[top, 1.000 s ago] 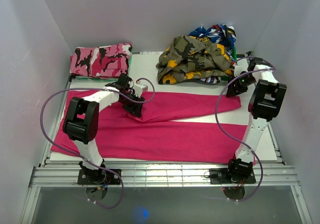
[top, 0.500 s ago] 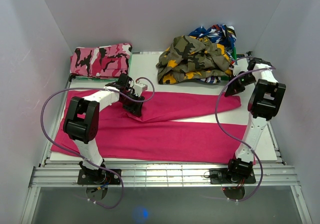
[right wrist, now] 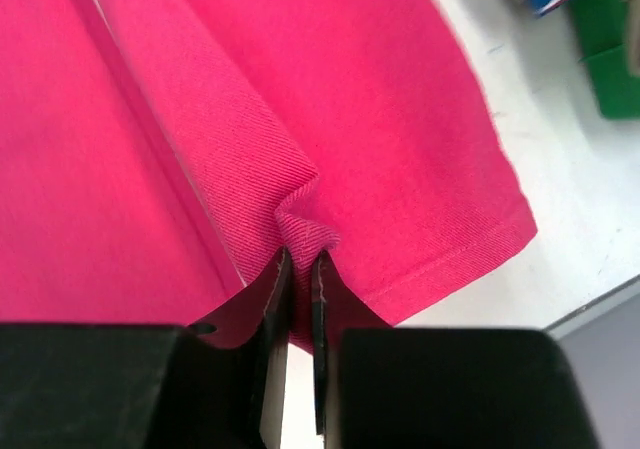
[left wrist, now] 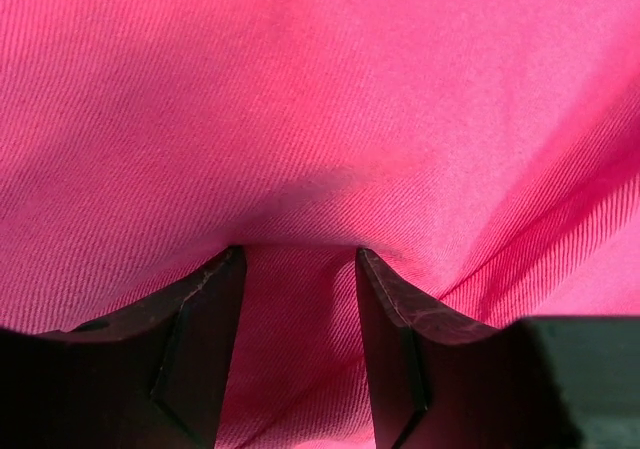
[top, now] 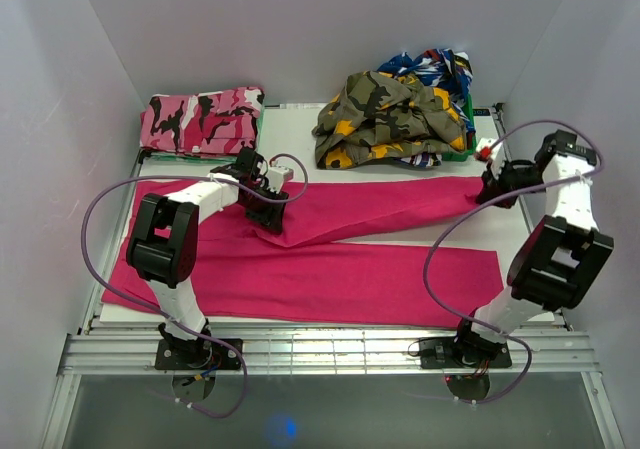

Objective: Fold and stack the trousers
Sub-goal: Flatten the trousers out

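Note:
The magenta trousers lie spread across the table with both legs pointing right. My left gripper rests on them where the legs meet. In the left wrist view its tips press down into the cloth, open, with fabric showing between the fingers. My right gripper is at the far end of the upper leg. In the right wrist view it is shut on a small pinched fold of the trousers close to the hem.
A folded pink camouflage pair sits at the back left. An olive-yellow camouflage garment lies heaped at the back right over a blue patterned cloth. A green bin edge is near the hem. White table shows at right.
The right gripper has shut on the upper leg's end and moved right with it, stretching that leg straighter. The right arm swung outward. The left gripper stayed in place.

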Robot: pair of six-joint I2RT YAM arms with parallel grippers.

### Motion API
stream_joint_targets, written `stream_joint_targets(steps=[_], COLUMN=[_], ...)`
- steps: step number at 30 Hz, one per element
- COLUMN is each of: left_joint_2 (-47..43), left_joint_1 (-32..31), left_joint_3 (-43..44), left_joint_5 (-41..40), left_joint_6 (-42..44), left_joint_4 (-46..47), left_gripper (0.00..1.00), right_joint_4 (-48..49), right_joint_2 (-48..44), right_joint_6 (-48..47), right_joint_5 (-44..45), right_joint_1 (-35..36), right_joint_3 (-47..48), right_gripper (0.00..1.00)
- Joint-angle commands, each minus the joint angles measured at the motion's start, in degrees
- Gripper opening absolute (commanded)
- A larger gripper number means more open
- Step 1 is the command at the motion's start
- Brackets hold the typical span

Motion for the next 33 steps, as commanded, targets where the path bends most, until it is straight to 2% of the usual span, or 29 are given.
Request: stream_joint_targets(steps=[1, 2, 3, 5, 8, 9, 11, 13, 14, 17, 18, 20, 21, 22, 27, 30, 33], left_joint_2=[-1.7, -2.4, -2.9, -4.5, -6.7, -8.5, -9.9, -11.5, -11.9, -12.1, -11.3, -10.1, -9.5, -7.9, -1.8, 1.6, 4.1], left_joint_1=[0.4, 0.5, 0.6, 1.3, 3.1, 3.9, 4.4, 4.4, 4.5, 4.6, 4.6, 4.6, 4.6, 4.6, 4.6, 4.6, 4.6], left_joint_3=[-0.4, -0.5, -0.4, -0.2, 0.0, 0.3, 0.7, 1.0, 1.0, 0.6, 0.7, 1.0, 1.0, 1.2, 2.7, 3.8, 5.0], left_joint_5=[1.3, 1.3, 1.4, 1.4, 3.3, 3.9, 4.8, 4.2, 3.8, 1.4, -0.1, -1.3, -1.8, -2.3, -5.0, -6.9, -8.2], left_joint_6=[-1.2, -1.2, -1.2, -1.4, -1.3, -1.5, -0.8, -0.5, -0.4, -1.4, -1.8, -2.6, -3.4, -3.9, -6.9, -8.2, -10.2], left_joint_4=[-1.5, -1.9, -2.3, -3.2, -4.6, -4.7, -6.0, -6.2, -6.4, -5.2, -4.9, -4.0, -3.5, -3.1, -1.1, 0.9, 3.9], left_gripper=[0.59, 0.59, 0.6, 0.63, 0.66, 0.66, 0.66, 0.67, 0.67, 0.67, 0.67, 0.67, 0.67, 0.67, 0.66, 0.64, 0.64], right_joint_4=[5.3, 7.2, 8.9, 11.7, 11.9, 12.2, 12.5, 12.2, 11.4, 6.4, 8.1, 11.0, 13.4, 18.2, 29.2, 33.7, 38.9], right_joint_2=[-4.5, -6.6, -7.4, -9.5, -11.6, -11.8, -11.3, -10.2, -8.9, -6.8, -6.8, -7.1, -7.5, -7.9, -6.1, -0.3, 5.4], right_joint_6=[-22.5, -25.7, -27.5, -31.4, -33.6, -33.4, -31.5, -23.2, -19.6, -6.6, 1.8, 8.8, 12.4, 17.8, 25.1, 27.6, 29.2], right_joint_5=[6.1, 7.3, 9.2, 10.4, 10.6, 10.6, 10.3, 8.4, 7.2, 2.7, 3.3, 4.7, 7.6, 9.1, 17.8, 21.4, 23.3], right_joint_1=[-3.1, -3.7, -4.2, -6.0, -8.6, -9.2, -10.6, -10.8, -10.8, -8.0, -5.0, -1.7, 0.0, 3.2, 11.1, 12.1, 12.1], right_joint_3=[-10.7, -13.0, -16.5, -18.7, -19.0, -18.7, -15.9, -10.7, -8.6, -3.6, -3.7, -5.6, -9.5, -11.8, -23.0, -22.5, -20.7], right_gripper=[0.11, 0.16, 0.31, 0.46, 0.59, 0.73, 0.77, 0.88, 0.89, 0.86, 0.78, 0.69, 0.56, 0.53, 0.4, 0.34, 0.32])
